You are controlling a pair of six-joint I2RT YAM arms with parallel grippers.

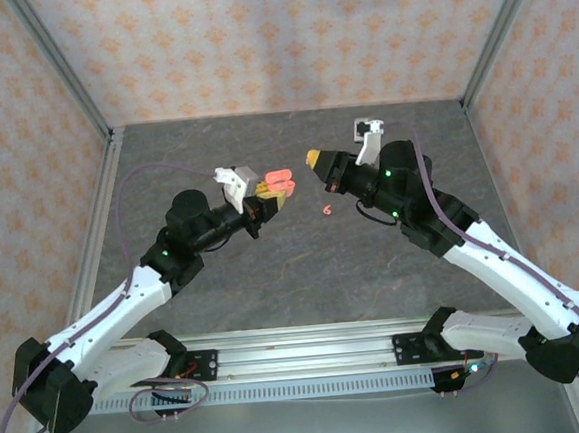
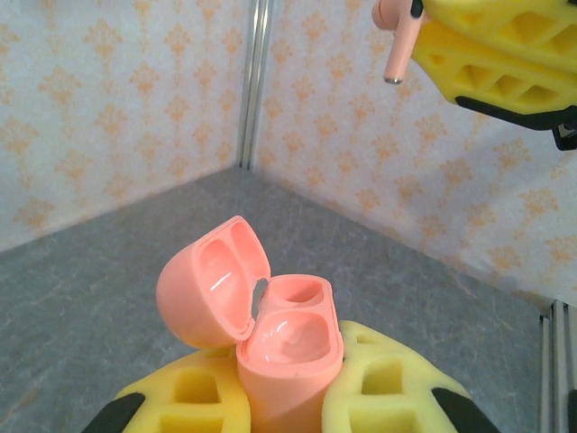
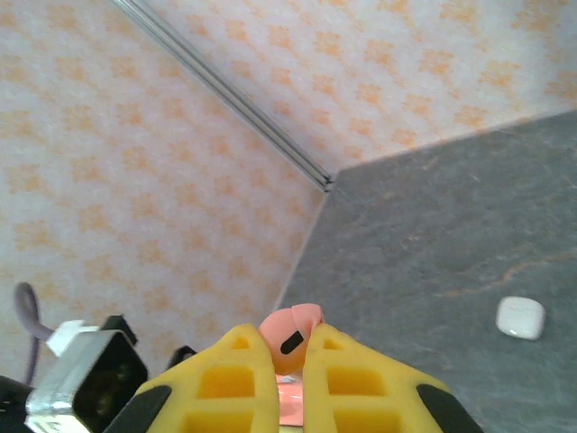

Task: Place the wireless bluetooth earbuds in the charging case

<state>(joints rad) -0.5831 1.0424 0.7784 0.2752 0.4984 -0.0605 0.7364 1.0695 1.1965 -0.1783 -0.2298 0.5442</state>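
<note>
My left gripper [image 1: 271, 200] is shut on a coral-pink charging case [image 2: 293, 338], held upright between the yellow fingers [image 2: 379, 379]. Its lid [image 2: 212, 280] is swung open to the left, and both sockets look empty. The same case [image 1: 279, 184] hangs above the middle of the table. My right gripper [image 3: 288, 341] is shut on a coral-pink earbud [image 3: 290, 336]. This gripper [image 1: 313, 158] hovers just right of the case and apart from it. Seen from the left wrist, the earbud's stem [image 2: 395, 50] points down from the right gripper's fingers [image 2: 505, 54]. A second coral-pink earbud [image 1: 326, 211] lies on the table.
A small white pebble-like case [image 3: 520, 317] lies on the grey table [image 1: 304, 275]. Patterned walls with metal corner posts [image 2: 254, 86] close in the back and sides. The left arm's wrist camera [image 3: 90, 379] sits to the left of my right gripper.
</note>
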